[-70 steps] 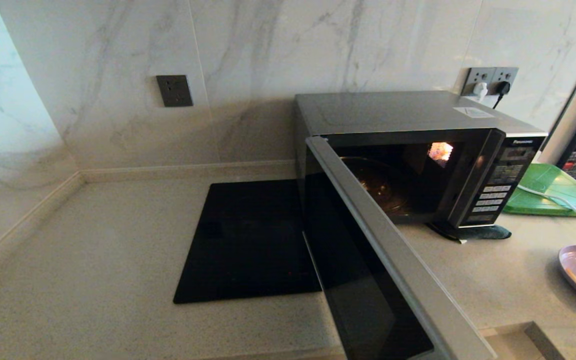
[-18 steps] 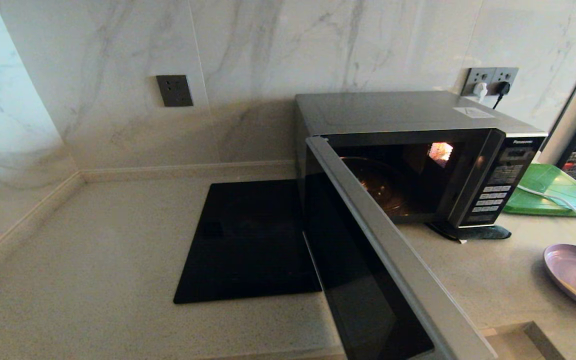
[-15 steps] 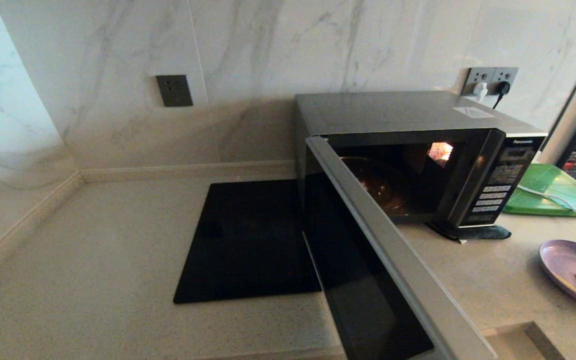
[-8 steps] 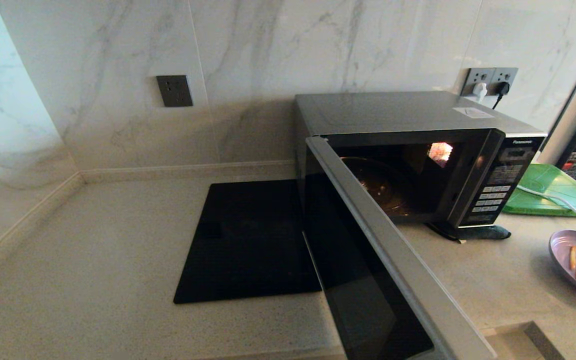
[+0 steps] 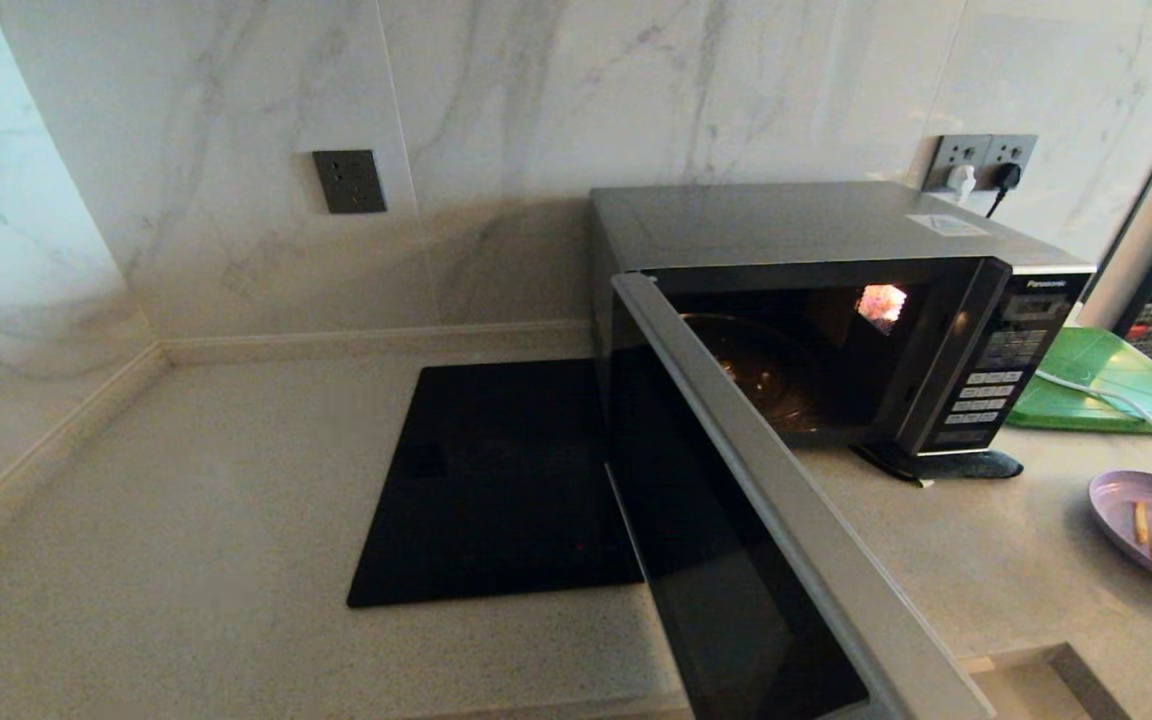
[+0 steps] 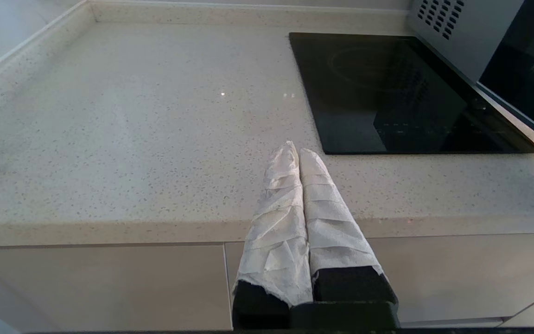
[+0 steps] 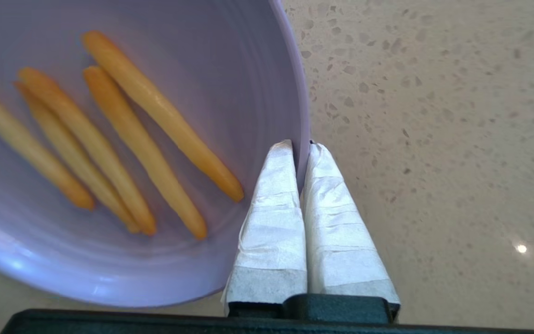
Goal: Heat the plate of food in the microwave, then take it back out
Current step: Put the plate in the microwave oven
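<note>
The silver-grey microwave (image 5: pixel 796 230) stands on the counter with its dark glass door (image 5: pixel 736 580) swung wide open and its cavity lit. The pale lilac plate of food (image 5: pixel 1151 525) with golden fry sticks sits at the far right of the head view, on the counter. My right gripper (image 7: pixel 301 144) is shut on the plate's rim (image 7: pixel 300 116), one finger inside and one outside; the fries (image 7: pixel 146 125) lie in the plate. My left gripper (image 6: pixel 295 149) is shut and empty, held in front of the counter edge, left of the microwave.
A flat black glass cooktop (image 5: pixel 496 480) lies left of the microwave, under the open door. A green tray (image 5: pixel 1106 385) with a white cable across it sits right of the microwave. Wall sockets (image 5: pixel 981 160) are behind it. A recess (image 5: pixel 1036 680) cuts into the counter's front right.
Over the last seconds the plate has moved along the counter with my right gripper, shifting and tilting at the right edge; its fries have slid. The microwave door and left arm have not moved.
</note>
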Controlling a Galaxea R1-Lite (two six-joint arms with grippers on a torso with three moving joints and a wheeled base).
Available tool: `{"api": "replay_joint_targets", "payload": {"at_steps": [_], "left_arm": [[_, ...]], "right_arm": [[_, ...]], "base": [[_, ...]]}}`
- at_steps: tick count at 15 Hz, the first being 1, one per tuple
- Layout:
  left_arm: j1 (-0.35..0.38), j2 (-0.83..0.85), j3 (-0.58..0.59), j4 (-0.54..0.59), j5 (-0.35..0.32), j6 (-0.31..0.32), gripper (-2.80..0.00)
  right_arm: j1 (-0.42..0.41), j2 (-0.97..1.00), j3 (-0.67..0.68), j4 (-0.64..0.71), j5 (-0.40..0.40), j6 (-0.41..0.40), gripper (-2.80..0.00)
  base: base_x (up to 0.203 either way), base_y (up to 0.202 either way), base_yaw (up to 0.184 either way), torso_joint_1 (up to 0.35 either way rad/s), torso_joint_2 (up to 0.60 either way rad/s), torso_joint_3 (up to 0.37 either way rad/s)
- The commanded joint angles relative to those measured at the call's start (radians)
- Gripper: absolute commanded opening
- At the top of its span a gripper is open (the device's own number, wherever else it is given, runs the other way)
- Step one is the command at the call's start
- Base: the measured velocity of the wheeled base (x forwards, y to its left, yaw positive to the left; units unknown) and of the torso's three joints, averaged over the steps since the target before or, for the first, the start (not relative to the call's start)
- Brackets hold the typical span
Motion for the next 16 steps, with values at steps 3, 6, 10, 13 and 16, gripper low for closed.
{"api": "replay_joint_targets", "payload": {"at_steps": [3,6,10,13,16], "left_arm": [[0.0,0.0,0.0,0.0,0.0,-0.001,-2.8],[0.0,0.0,0.0,0.0,0.0,-0.001,-2.8],[0.0,0.0,0.0,0.0,0.0,-0.001,-2.8],[0.0,0.0,0.0,0.0,0.0,-0.001,-2.8],[0.0,0.0,0.0,0.0,0.002,-0.001,-2.8]], "right_arm": [[0.0,-0.055,0.018,0.003,-0.001,0.004,-2.8],[-0.001,-0.084,0.039,0.003,-0.001,0.002,-2.8],[-0.001,-0.11,0.051,0.0,0.0,0.004,-2.8],[-0.004,-0.126,0.058,-0.002,0.022,0.002,-2.8],[-0.008,-0.14,0.073,-0.002,0.04,0.002,-2.8]], "base": [[0.0,0.0,0.0,0.0,0.0,0.0],[0.0,0.0,0.0,0.0,0.0,0.0],[0.0,0.0,0.0,0.0,0.0,0.0],[0.0,0.0,0.0,0.0,0.0,0.0],[0.0,0.0,0.0,0.0,0.0,0.0]]}}
